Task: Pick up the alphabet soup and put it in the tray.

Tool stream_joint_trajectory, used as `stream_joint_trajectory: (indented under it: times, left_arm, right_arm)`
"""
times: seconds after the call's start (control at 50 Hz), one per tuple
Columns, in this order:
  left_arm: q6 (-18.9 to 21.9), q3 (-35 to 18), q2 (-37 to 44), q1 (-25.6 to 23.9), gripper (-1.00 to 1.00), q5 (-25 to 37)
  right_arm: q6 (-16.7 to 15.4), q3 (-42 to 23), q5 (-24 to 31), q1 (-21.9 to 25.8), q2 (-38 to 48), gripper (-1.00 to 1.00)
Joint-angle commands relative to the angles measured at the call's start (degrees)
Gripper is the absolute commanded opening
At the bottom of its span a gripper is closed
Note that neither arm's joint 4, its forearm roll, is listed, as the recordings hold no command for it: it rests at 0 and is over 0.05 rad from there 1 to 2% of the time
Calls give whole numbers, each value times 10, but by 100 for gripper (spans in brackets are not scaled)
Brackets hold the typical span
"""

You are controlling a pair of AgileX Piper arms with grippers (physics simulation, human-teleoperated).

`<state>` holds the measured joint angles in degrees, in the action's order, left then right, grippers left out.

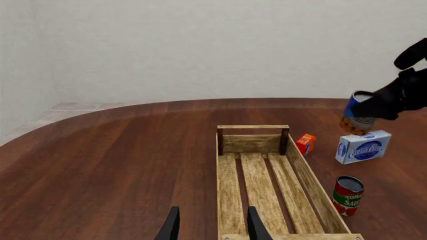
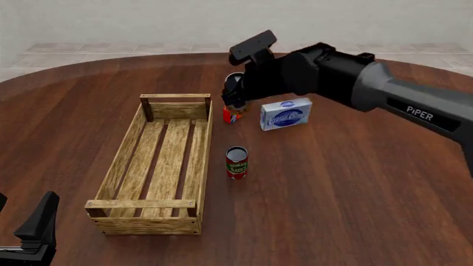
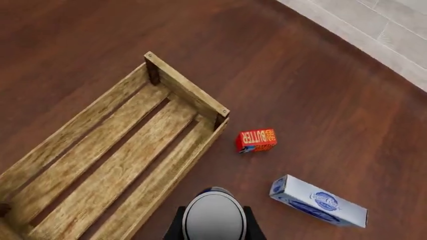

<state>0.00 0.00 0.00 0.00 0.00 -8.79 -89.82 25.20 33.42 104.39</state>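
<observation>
Alphabet soup [image 3: 214, 216] between end effector [image 3: 214, 225] fingers

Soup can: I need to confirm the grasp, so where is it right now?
In the front view the soup can is held off the table in the right gripper, just beyond the tray's far right corner, above the butter box.

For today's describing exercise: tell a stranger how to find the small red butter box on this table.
Start at the long wooden tray on the brown table. Just off its far right corner, between the tray and the white-and-blue carton, lies the butter box. It is the smallest item, red-orange and box-shaped, unlike the round tomato can.
</observation>
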Motion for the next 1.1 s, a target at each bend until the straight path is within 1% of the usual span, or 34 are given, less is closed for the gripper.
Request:
stream_joint_trajectory:
  times: [0.02, 0.26, 0.38, 0.54, 0.68, 0.78, 0.82, 0.98, 1.1]
  left_arm:
    - [0, 0, 0, 0, 100, 0]
    - [0, 0, 0, 0, 100, 0]
    - [0, 0, 0, 0, 100, 0]
    - [0, 0, 0, 0, 100, 0]
    - [0, 0, 0, 0, 100, 0]
    - [0, 0, 0, 0, 100, 0]
    - [0, 0, 0, 0, 100, 0]
    - [0, 0, 0, 0, 100, 0]
    - [0, 0, 0, 0, 100, 0]
  right_arm:
    - [-1, -35, 21, 54, -17, -100]
    - [3, -50, 18, 92, -3, -100]
    - [11, -53, 10, 112, 13, -100]
    - [9, -65, 13, 134, 26, -100]
    - [16, -70, 7, 145, 44, -100]
    - [21, -88, 15, 153, 54, -100]
    - [30, -94, 17, 157, 57, -100]
    - [42, -82, -2, 169, 72, -100]
    - [40, -96, 2, 170, 84, -100]
